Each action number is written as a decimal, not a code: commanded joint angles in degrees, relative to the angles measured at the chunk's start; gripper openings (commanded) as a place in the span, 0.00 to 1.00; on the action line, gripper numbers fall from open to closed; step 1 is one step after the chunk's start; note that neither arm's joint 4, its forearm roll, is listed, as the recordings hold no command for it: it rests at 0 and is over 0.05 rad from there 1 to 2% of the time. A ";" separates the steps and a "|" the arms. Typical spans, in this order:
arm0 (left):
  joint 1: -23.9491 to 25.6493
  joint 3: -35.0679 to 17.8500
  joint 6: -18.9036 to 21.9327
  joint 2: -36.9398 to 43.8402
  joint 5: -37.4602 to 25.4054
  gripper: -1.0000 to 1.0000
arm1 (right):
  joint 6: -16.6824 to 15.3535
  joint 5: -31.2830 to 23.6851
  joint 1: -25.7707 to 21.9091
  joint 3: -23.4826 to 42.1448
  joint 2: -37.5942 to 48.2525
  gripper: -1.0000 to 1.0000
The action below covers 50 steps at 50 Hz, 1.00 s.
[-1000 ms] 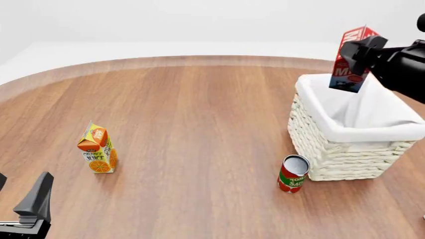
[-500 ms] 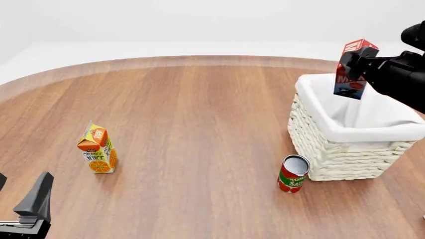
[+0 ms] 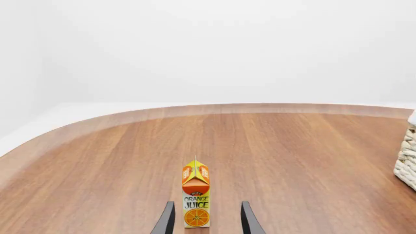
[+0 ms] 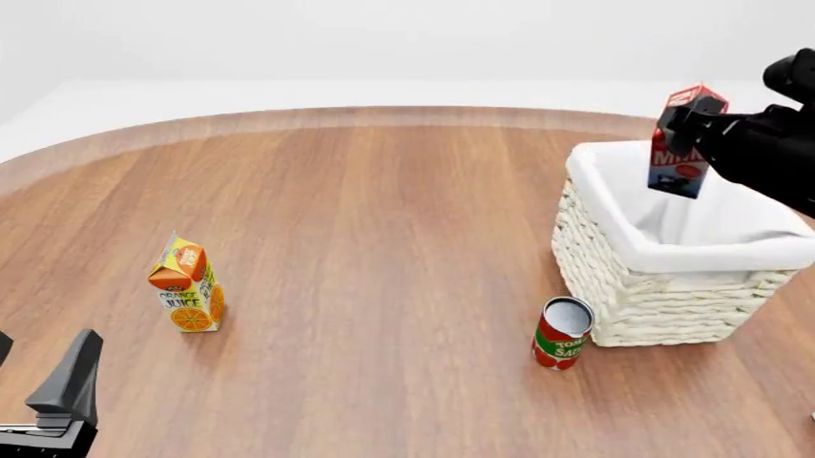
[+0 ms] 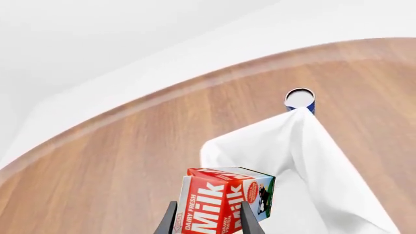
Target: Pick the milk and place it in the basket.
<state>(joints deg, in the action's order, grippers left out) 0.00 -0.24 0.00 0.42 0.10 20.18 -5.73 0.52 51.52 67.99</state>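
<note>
The milk point(image 4: 680, 141), a red carton with a blue-and-white lower part, hangs tilted in the air above the far side of the basket point(image 4: 637, 298), a white wicker one lined with white cloth. My right gripper point(image 4: 694, 118) is shut on the carton's upper part. In the right wrist view both fingers of the right gripper point(image 5: 208, 215) press the milk point(image 5: 224, 197) over the white lining point(image 5: 312, 161). My left gripper point(image 4: 36, 370) rests open at the near left corner, holding nothing. The left gripper point(image 3: 208, 207) points toward the juice carton, which stands some way ahead.
An orange juice carton point(image 4: 189, 286) point(image 3: 196, 197) stands upright on the left of the wooden table. A red tomato sauce can point(image 4: 562, 334) stands just in front of the basket's near left corner. A blue can point(image 5: 300, 99) stands beyond the basket.
My right gripper has carried the milk lower and slightly right, farther over the basket's opening. The left arm has not moved.
</note>
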 commanded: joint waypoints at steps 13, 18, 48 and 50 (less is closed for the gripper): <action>0.00 0.00 0.00 0.00 0.00 1.00 | 1.87 3.49 1.57 0.00 3.88 0.00; 0.00 0.00 0.00 0.00 0.00 1.00 | 2.34 4.75 1.82 -0.78 4.69 0.00; 0.00 0.00 0.00 0.00 0.00 1.00 | 2.04 10.29 4.08 -1.89 11.92 0.00; 0.00 0.00 0.00 0.00 0.00 1.00 | 1.96 10.56 4.14 -1.69 12.55 0.00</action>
<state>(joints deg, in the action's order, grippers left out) 0.00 -0.24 0.00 0.42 0.10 20.94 2.97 4.32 48.54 78.68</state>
